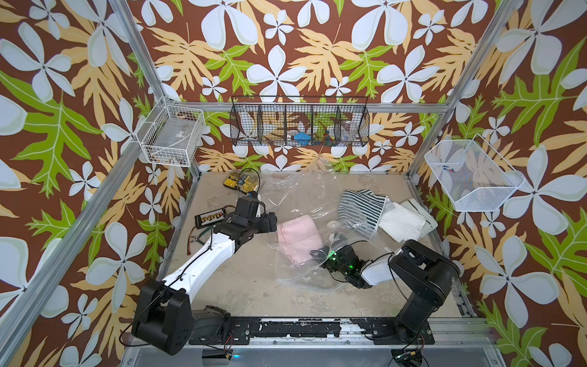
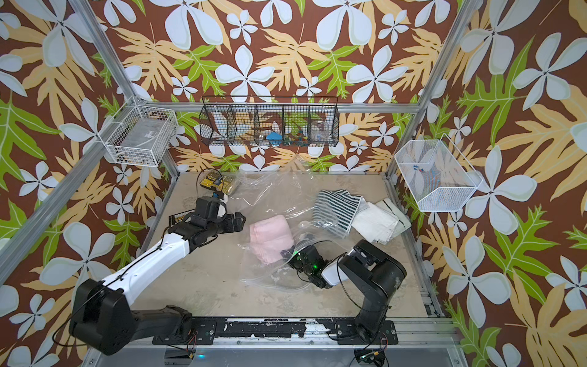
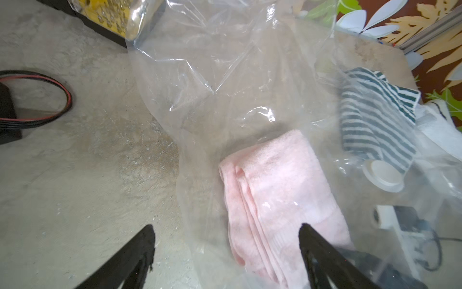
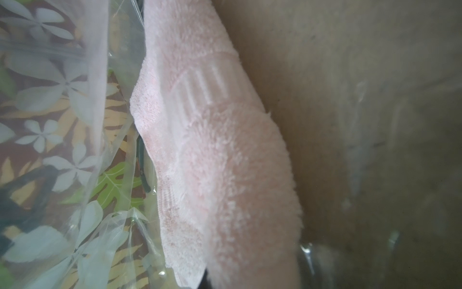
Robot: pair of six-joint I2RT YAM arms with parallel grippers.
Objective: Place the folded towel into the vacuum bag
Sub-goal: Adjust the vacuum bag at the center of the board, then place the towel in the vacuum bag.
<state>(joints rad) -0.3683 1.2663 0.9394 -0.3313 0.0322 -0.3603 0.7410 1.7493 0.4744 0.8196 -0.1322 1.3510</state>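
Flowered wall panels close in a mottled beige surface (image 1: 241, 286); near its middle lies the folded towel (image 1: 297, 238), pink, with the clear film of the vacuum bag (image 1: 295, 193) over most of it, the bag running from the far edge toward the near one; the left end effector (image 3: 226, 226) hangs spread wide and empty, just beside the towel's end that faces the left edge; the right end effector (image 1: 317, 253) is shut at the towel's near corner, seemingly pinching film, though its tips are buried in plastic. The risk, as I judge it: a push from the left could bunch the towel or drag the slack film along, so towel and bag slide together; a slipped pinch would let the mouth collapse. Whether the towel sits between the bag's layers or merely beneath them is unclear; the right wrist view gives only blurred terry and film; the valve cap (image 3: 383, 175) shows through plastic.
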